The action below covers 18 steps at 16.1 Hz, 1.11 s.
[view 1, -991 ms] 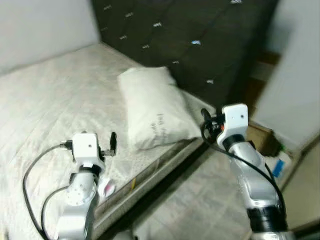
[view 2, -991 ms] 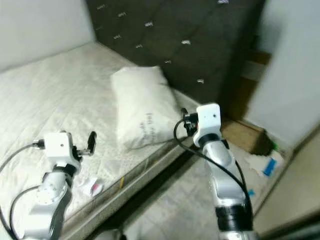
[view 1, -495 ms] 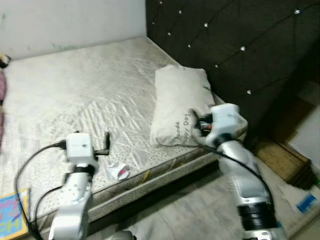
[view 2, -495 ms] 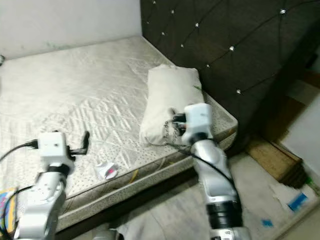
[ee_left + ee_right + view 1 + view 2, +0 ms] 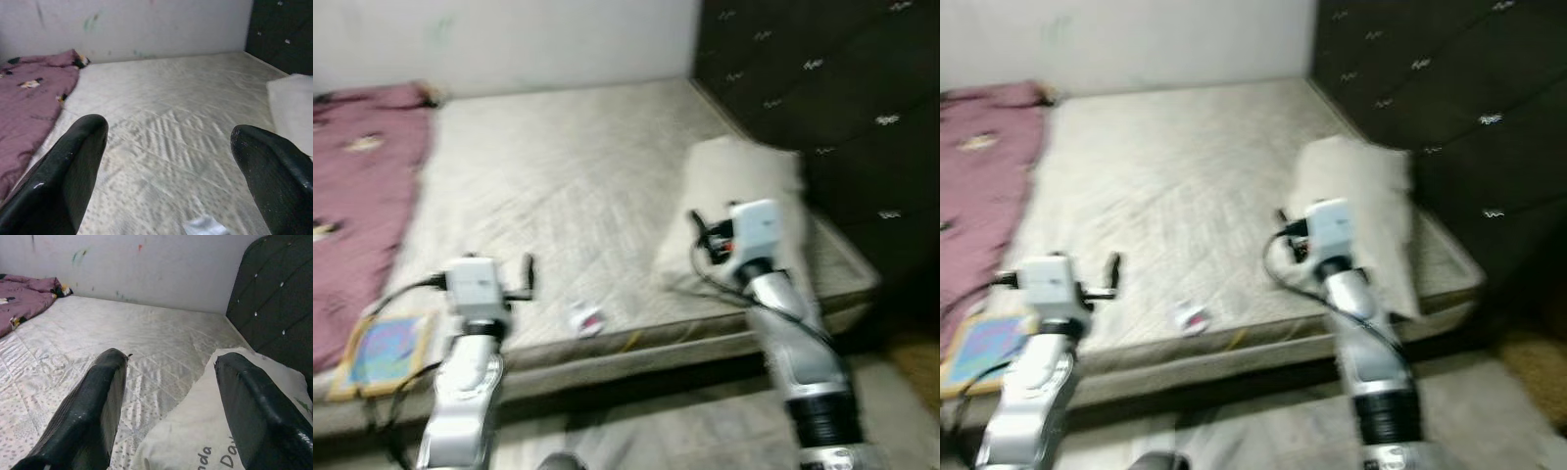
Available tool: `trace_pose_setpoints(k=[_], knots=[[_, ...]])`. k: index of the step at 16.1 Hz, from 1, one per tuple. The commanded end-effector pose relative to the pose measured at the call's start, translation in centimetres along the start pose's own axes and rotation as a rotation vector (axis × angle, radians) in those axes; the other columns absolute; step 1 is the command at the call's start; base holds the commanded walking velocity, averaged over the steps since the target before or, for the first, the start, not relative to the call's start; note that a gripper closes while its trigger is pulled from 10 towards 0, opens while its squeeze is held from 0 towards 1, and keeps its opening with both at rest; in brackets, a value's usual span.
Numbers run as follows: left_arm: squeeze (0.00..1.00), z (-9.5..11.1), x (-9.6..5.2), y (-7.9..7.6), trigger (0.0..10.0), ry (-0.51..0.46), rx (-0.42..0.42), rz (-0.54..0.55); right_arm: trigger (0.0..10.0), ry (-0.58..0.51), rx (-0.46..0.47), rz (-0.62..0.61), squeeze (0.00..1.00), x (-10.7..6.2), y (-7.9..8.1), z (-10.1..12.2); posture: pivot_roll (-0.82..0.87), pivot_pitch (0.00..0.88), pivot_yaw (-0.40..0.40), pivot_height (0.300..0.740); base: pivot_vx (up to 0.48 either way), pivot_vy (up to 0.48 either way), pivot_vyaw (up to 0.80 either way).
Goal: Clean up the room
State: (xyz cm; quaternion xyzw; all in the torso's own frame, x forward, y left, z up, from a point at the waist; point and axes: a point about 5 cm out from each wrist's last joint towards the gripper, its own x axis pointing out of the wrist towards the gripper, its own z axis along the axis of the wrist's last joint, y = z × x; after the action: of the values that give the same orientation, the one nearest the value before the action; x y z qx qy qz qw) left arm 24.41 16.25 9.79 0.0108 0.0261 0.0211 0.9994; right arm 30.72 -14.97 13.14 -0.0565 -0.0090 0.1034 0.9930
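Near the front edge of the bed (image 5: 607, 166), a crumpled wrapper (image 5: 586, 319) and a colourful book (image 5: 382, 348) at its left corner are left uncollected, so tidying is judged barely begun, with left gripper (image 5: 166, 161) and right gripper (image 5: 171, 396) held spread and empty.

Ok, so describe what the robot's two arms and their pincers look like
Both arms are silver, jointed tubes ending in a white boxy wrist block, with a black cable looping off each. The left pincer and right pincer each have two long, rounded, glossy black fingers. No markings are legible in these blurred views.
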Motion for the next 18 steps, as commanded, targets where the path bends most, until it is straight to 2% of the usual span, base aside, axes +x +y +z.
trace_pose_setpoints(k=[1,3,6,10,18], knots=[[0.0,0.26,-0.06,0.57,10.0,-0.015,0.018,0.006,10.0,-0.021,0.025,0.017,0.0,0.24,0.55,0.44,0.01,0.0,-0.028,0.74,0.0,0.0,0.8],[0.0,0.29,-0.01,0.57,10.0,-0.016,0.016,0.002,10.0,-0.022,0.001,0.021,0.0,0.33,0.53,0.55,0.01,0.0,-0.027,0.74,0.0,0.0,0.79],[0.0,0.29,-0.01,0.5,10.0,-0.017,0.013,-0.005,10.0,-0.024,0.018,0.014,0.0,0.21,0.44,0.48,0.0,0.0,-0.024,0.74,0.0,0.0,0.79],[0.0,0.44,0.01,0.3,10.0,-0.03,0.002,-0.034,10.0,-0.028,0.037,-0.003,0.0,0.3,0.24,0.56,0.0,0.0,-0.023,0.74,0.0,0.0,0.0],[0.0,0.37,-0.13,0.14,10.0,-0.024,-0.01,-0.05,10.0,-0.023,0.037,-0.008,0.0,0.23,0.21,0.44,0.0,0.0,-0.025,0.74,0.276,0.0,0.0]])
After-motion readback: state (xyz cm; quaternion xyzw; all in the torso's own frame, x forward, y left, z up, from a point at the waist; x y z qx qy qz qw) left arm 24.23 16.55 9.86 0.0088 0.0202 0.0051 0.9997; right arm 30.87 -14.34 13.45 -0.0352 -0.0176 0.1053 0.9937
